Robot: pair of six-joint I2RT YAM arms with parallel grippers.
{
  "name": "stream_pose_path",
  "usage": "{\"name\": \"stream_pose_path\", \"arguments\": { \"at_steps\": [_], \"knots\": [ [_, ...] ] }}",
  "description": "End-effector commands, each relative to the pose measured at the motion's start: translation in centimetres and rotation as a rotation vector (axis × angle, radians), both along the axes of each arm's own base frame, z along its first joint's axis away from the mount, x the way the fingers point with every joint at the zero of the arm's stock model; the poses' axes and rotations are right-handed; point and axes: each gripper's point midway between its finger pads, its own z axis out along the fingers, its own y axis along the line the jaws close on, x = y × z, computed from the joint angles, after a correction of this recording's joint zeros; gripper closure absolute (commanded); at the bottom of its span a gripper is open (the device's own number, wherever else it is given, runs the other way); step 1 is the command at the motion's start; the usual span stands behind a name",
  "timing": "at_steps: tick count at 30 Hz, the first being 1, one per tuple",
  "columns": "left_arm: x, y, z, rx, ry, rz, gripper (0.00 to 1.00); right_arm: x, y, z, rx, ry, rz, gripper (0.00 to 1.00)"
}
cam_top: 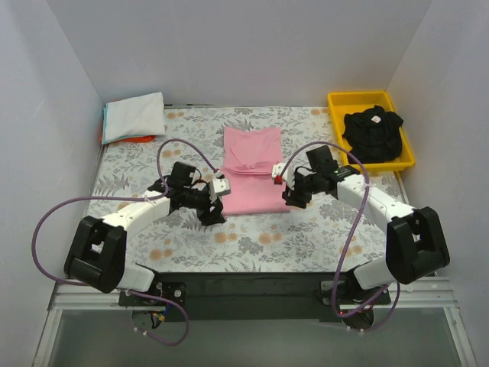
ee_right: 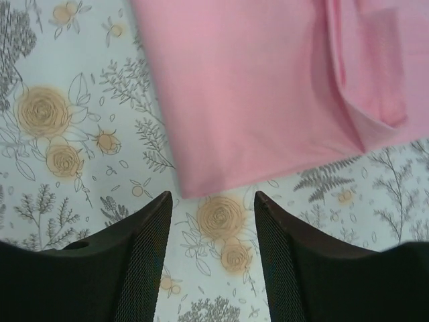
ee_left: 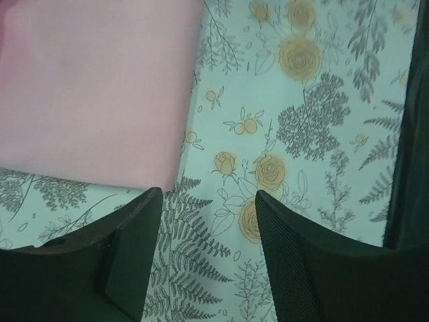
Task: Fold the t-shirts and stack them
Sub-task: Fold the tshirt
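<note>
While it lies smooth and flat at the middle of the table, the light pink t-shirt (cam_top: 252, 172) forms a long, soft rectangle, its sleeves tucked inward across the middle. One black t-shirt (cam_top: 373, 136) sits crumpled in a heap inside the single yellow plastic tray (cam_top: 337, 100) at the far right corner. At the far left corner, a folded stack (cam_top: 134, 117) shows white cloth on top, a pale blue edge and what looks like orange beneath. The left gripper (cam_top: 212, 214) and the right gripper (cam_top: 294, 199) flank the pink shirt's near corners, each with its two fingers spread wide and holding nothing. A floral-printed table cloth (cam_top: 306, 229) covers the surface, and plain white walls (cam_top: 229, 46) enclose it on three sides.
</note>
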Motion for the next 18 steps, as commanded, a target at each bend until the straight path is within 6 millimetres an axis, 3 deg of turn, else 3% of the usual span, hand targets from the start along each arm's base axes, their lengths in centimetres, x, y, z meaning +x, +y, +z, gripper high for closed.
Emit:
{"name": "stream_pose_path", "arguments": {
  "at_steps": [1,7,12,18],
  "knots": [
    [1.8,-0.5,-1.5,0.043,-0.281,-0.115,0.44,0.3,2.2,-1.9,-0.067,-0.281,0.267,0.41],
    [3.0,-2.2,-3.5,0.089,-0.43,-0.184,0.45,0.5,3.4,-4.9,-0.12,-0.35,0.359,0.41],
    [3.9,-3.0,-4.1,0.104,-0.457,-0.187,0.46,0.4,2.7,-7.0,-0.172,-0.352,0.38,0.42],
    [3.9,-2.5,-6.4,0.162,-0.431,-0.211,0.52,-0.7,1.8,-8.7,-0.209,-0.335,0.409,0.46]
  ]
}}
